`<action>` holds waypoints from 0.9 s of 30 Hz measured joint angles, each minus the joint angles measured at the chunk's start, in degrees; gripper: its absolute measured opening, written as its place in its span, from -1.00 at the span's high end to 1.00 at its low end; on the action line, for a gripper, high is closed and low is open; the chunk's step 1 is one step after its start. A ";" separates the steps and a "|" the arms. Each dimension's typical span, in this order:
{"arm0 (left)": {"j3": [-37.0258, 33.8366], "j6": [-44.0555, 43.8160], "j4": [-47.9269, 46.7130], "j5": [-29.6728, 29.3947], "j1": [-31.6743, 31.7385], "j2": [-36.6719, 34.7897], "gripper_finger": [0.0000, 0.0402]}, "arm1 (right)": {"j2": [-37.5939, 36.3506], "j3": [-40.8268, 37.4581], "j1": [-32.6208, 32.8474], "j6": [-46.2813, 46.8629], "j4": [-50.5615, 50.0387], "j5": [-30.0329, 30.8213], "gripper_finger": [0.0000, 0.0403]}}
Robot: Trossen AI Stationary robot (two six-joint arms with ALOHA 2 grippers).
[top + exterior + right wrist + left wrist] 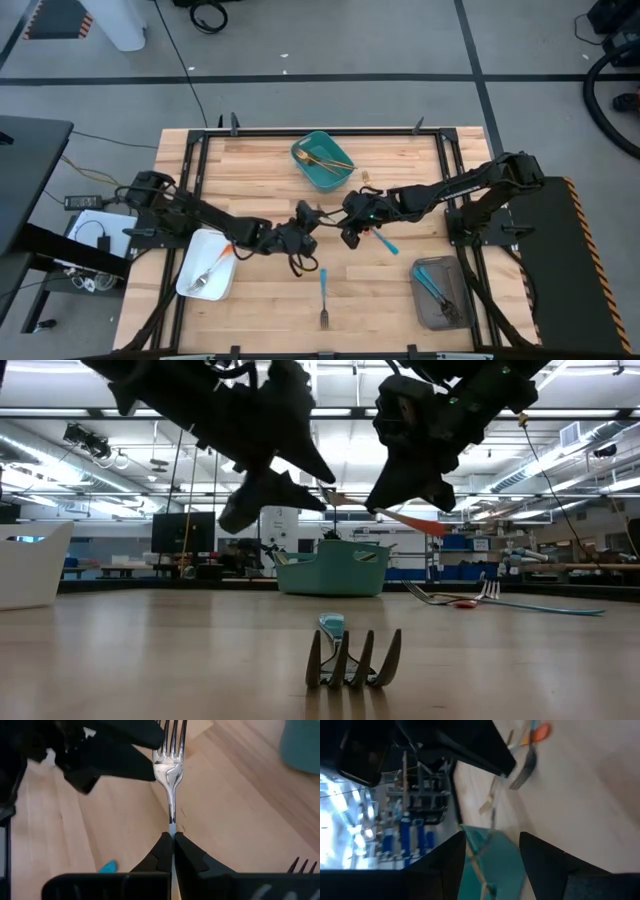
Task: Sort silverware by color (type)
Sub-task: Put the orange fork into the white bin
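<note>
Mid-table, the right claw (172,842) is clamped on an orange-handled fork (170,765) — the left claw (303,225), fingers apart, hovers just beside it, above the table (400,290).

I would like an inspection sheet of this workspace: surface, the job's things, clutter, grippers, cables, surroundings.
Surface: wooden table, dark frame along its edges.
Job's things: blue-handled fork lying loose near the front edge; gold utensils in the teal bin; orange-handled fork on the white tray; blue-handled pieces in the grey tray.
Clutter: nothing seen.
Grippers: right gripper shut on a fork with orange handle above mid-table; left gripper open, close beside it.
Cables: black cable on the floor behind the table.
Surroundings: large hall with ceiling lights, no person seen.
</note>
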 joint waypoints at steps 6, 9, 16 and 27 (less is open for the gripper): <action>3.26 4.39 0.41 -5.18 0.31 4.03 0.04 | 0.00 0.00 -0.31 0.93 1.34 0.58 0.95; 4.25 5.21 1.06 -6.10 0.53 4.91 0.04 | 0.00 0.00 -0.58 1.19 2.17 0.58 0.95; 4.97 6.53 1.66 -6.62 1.38 5.38 0.13 | 0.00 0.00 -1.63 1.27 3.85 0.74 0.95; 4.97 10.71 1.83 -4.77 1.55 5.38 0.51 | 0.00 0.00 -2.78 0.78 5.47 0.07 0.95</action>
